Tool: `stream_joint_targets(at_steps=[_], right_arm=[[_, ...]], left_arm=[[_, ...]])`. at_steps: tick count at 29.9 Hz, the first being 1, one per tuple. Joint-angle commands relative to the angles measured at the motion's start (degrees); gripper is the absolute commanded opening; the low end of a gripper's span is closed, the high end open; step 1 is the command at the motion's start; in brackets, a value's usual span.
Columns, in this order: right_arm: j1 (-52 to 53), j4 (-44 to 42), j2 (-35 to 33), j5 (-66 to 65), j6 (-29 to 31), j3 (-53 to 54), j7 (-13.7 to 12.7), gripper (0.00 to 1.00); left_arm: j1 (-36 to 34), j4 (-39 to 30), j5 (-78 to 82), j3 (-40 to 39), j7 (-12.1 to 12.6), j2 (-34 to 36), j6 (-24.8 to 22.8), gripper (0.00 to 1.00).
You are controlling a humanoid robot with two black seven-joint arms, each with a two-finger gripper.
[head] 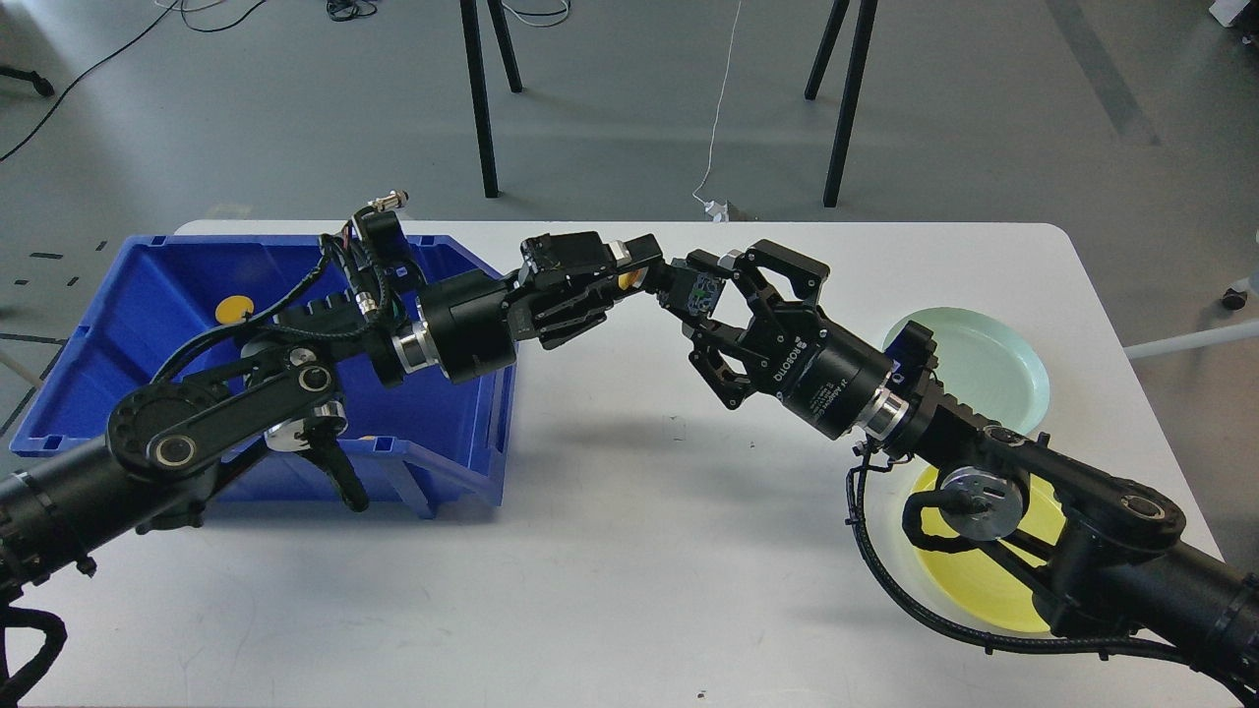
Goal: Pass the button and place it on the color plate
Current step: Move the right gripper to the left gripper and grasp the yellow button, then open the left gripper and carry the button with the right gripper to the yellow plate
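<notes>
My left gripper [644, 275] is shut on a button [696, 292] with a yellow cap and a dark body, and holds it in the air above the middle of the table. My right gripper [700, 297] reaches in from the right. Its jaws stand above and below the button's dark end, close to it but still parted. A pale green plate [993, 359] and a yellow plate [984, 590] lie on the table's right side, both partly hidden by my right arm.
A blue bin [148, 295] stands at the left under my left arm, with a yellow button [233, 309] inside it. The white table [610, 551] runs between the bin and the plates. Black stand legs [479, 98] rise behind the table's far edge.
</notes>
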Motion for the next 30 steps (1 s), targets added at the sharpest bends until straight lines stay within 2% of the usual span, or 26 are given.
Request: stream_joint_targets(at_steps=[1, 2, 5, 7, 12, 14, 20, 24, 27, 29, 30], right_arm=[[-0.08, 0.13, -0.07, 0.03, -0.04, 0.03, 0.14, 0.11], [-0.08, 0.22, -0.07, 0.03, -0.04, 0.03, 0.14, 0.10], [-0.17, 0.40, -0.15, 0.03, -0.13, 0.03, 0.14, 0.06], [-0.17, 0.40, -0.07, 0.03, -0.13, 0.30, 0.14, 0.01], [-0.87, 1.27, -1.20, 0.03, -0.92, 0.82, 0.31, 0.01], [-2.27, 2.94, -3.92, 0.03, -0.83, 1.88, 0.40, 0.01], [-12.72, 12.25, -17.88, 0.03, -0.74, 9.86, 0.75, 0.01], [-23.70, 17.00, -29.04, -0.06, -0.74, 16.02, 1.19, 0.01], [-32.31, 17.10, -36.60, -0.40, -0.83, 18.31, 3.47, 0.01], [-37.06, 16.40, -40.65, -0.41, -1.01, 18.49, 6.08, 0.01], [-39.09, 15.96, -42.41, -0.58, -1.01, 18.40, 6.08, 0.01]], left_arm=[[0.11, -0.03, -0.04, -0.09, -0.03, -0.05, 0.10, 0.43], [0.11, -0.03, -0.30, -0.18, -0.03, -0.14, 0.10, 0.56], [0.46, -0.03, -0.56, -0.35, -0.03, -0.14, 0.01, 0.73], [0.38, 0.06, -0.56, -0.44, -0.03, -0.23, 0.01, 0.78], [0.47, 0.15, -0.56, -0.44, -0.03, -0.31, 0.01, 0.80], [0.47, 0.49, -0.65, -0.44, -0.03, -0.31, 0.01, 0.80], [0.47, 0.85, -0.74, -0.53, -0.03, -0.31, -0.08, 0.80], [0.47, 0.94, -0.83, -0.61, -0.03, -0.40, -0.08, 0.81], [0.90, 1.29, -0.83, -0.97, -0.03, -0.67, -0.08, 0.80], [1.08, 1.29, -0.83, -1.58, -0.03, -0.67, -0.17, 0.81], [1.34, 1.29, -0.83, -1.84, -0.03, -0.67, -0.17, 0.81]])
